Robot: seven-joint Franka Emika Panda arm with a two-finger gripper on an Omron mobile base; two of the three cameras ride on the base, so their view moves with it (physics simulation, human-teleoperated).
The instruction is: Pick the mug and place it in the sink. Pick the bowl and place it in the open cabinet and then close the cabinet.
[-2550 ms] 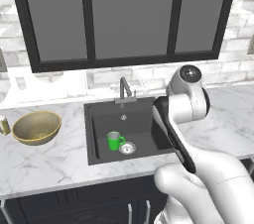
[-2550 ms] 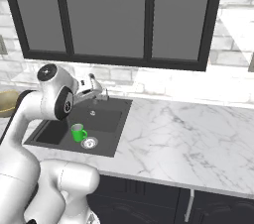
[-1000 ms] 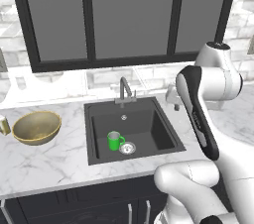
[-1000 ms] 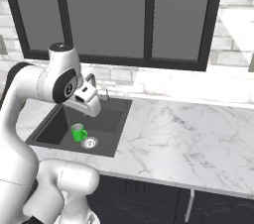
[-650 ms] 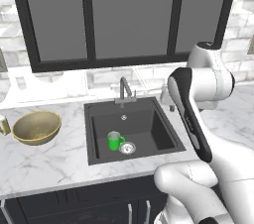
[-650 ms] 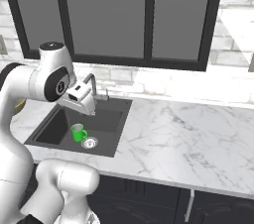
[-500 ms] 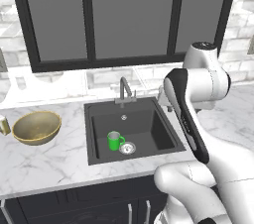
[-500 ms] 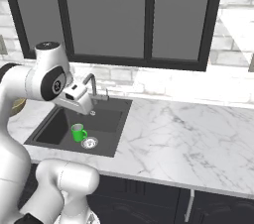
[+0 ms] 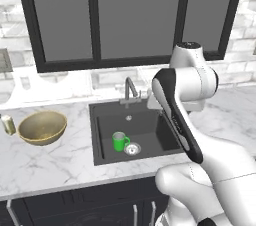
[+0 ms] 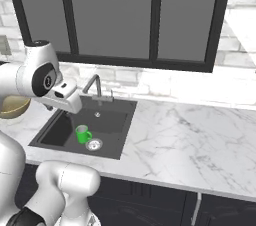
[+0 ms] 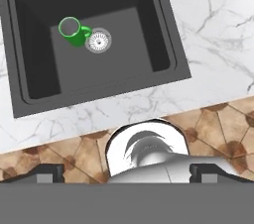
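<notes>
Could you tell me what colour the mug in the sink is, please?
The mug is bright green, clearest in the hand view.

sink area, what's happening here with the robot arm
The green mug stands upright in the black sink, beside the drain, so that step looks done. The arm is raised above the sink and holds nothing. The bowl sits on the counter left of the sink, waiting to go into the cabinet.
</notes>
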